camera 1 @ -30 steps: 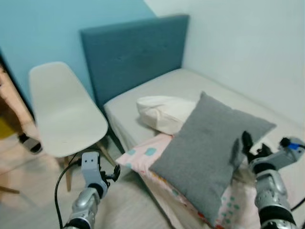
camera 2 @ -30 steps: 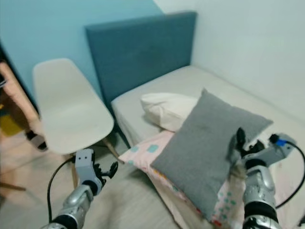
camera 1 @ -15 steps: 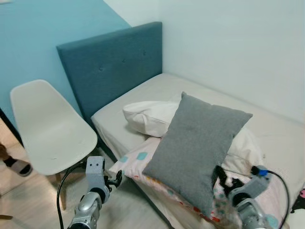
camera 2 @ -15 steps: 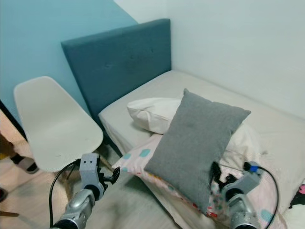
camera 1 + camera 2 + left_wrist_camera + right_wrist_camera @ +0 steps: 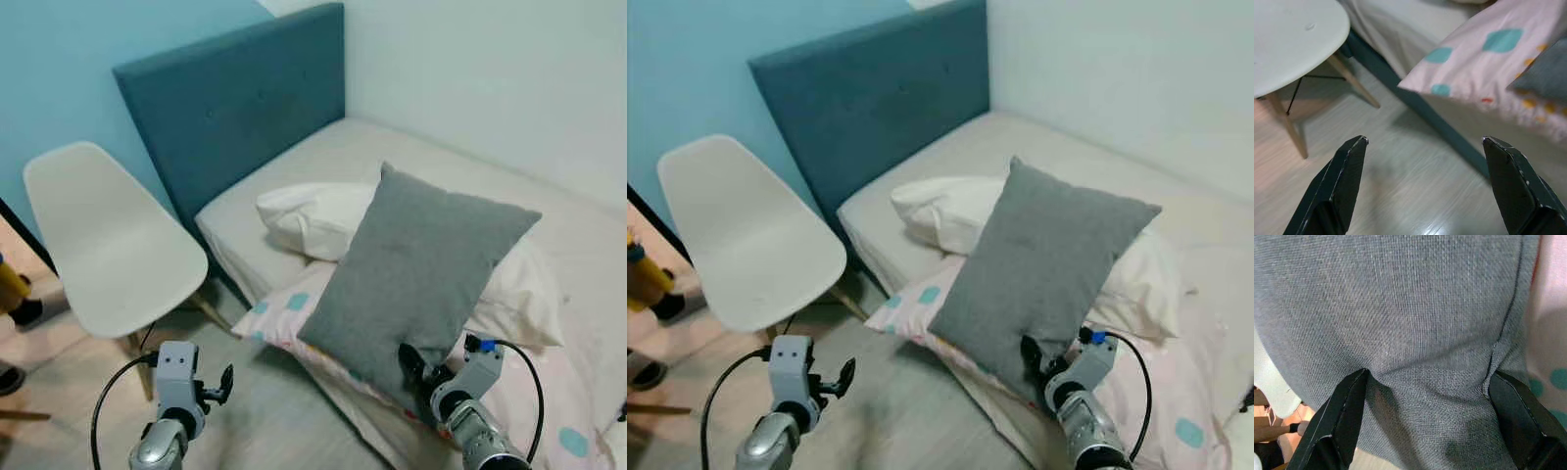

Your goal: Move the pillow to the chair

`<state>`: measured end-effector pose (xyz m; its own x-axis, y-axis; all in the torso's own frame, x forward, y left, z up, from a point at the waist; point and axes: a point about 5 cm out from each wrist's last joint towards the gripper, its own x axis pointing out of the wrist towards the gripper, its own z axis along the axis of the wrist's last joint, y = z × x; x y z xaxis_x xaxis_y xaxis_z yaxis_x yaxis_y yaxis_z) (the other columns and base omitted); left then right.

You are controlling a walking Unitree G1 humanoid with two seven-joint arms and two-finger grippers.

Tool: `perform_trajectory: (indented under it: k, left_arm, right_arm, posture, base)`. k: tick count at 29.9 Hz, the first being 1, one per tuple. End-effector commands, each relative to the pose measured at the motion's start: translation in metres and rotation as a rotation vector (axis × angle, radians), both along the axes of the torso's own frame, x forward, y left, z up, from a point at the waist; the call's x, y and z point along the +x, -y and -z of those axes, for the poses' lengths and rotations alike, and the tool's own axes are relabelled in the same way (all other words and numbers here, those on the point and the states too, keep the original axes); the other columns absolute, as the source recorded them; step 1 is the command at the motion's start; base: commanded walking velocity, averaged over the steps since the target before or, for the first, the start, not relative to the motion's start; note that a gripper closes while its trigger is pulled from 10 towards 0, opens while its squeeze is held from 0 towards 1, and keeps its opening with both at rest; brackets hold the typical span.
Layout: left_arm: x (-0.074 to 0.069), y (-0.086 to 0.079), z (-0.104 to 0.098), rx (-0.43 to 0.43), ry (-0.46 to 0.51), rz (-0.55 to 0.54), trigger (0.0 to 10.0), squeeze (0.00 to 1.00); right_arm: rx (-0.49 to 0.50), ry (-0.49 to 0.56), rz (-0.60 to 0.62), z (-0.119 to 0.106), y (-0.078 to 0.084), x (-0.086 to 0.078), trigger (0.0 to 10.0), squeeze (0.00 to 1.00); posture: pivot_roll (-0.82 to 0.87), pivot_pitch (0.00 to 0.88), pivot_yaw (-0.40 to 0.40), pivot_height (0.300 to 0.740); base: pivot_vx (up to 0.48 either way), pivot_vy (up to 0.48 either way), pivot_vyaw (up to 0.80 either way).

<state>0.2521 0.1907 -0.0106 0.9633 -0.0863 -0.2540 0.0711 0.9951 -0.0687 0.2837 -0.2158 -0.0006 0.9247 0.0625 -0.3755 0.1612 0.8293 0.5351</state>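
A grey square pillow [image 5: 421, 259] leans upright on the bed against a white pillow [image 5: 318, 215]. The white plastic chair [image 5: 108, 240] stands left of the bed, beside the blue headboard. My right gripper [image 5: 411, 367] is at the grey pillow's lower edge. In the right wrist view its fingers [image 5: 1347, 421] are spread wide and press into the grey fabric [image 5: 1415, 323], which bulges between them; the gripper is open. My left gripper [image 5: 1425, 186] hangs open above the wooden floor near the chair legs [image 5: 1286, 129], with nothing in it.
A pink blanket with teal dots [image 5: 294, 308] hangs over the bed's near corner under the grey pillow. The blue headboard [image 5: 235, 98] and a white wall close off the far side. Dark shoes [image 5: 671, 305] lie on the floor at the left edge.
The view has shifted. My right gripper has dropped from the grey pillow's right side to its lower edge. The left gripper stays low by the chair.
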Motion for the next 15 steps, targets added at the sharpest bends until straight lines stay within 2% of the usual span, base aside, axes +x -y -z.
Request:
perform_trajectory:
  k: [1,2,8,12,15]
  left_arm:
    - [-0.007,-0.01,0.002,0.017,-0.004,-0.014,10.0,0.0]
    - [-0.009,-0.011,0.003,0.018,-0.005,-0.017,10.0,0.0]
    - [-0.009,-0.007,0.002,0.008,0.007,-0.023,10.0,0.0]
    - [-0.007,-0.003,0.001,-0.006,0.018,-0.03,10.0,0.0]
    - [-0.003,0.001,-0.001,-0.022,0.028,-0.035,10.0,0.0]
  right_arm:
    - [-0.001,0.018,-0.058,-0.002,-0.014,0.005,6.9,0.0]
    - [0.003,0.053,-0.08,-0.007,-0.018,0.01,0.0,0.0]
    - [-0.019,0.129,-0.144,-0.022,-0.024,0.023,0.0,0.0]
    - [-0.041,0.162,-0.16,-0.029,-0.023,0.028,0.0,0.0]
    - [-0.079,0.19,-0.155,-0.036,-0.017,0.032,0.0,0.0]
  posture:
    - [0.12,0.227,0.129,0.74]
    - [0.12,0.237,0.129,0.74]
    - [0.12,0.243,0.123,0.74]
    - [0.11,0.242,0.119,0.74]
    - [0.1,0.226,0.108,0.74]
  base:
    - [0.0,0.0,0.0]
    - [0.0,0.0,0.0]
    - [0.0,0.0,0.0]
    - [0.0,0.0,0.0]
    - [0.0,0.0,0.0]
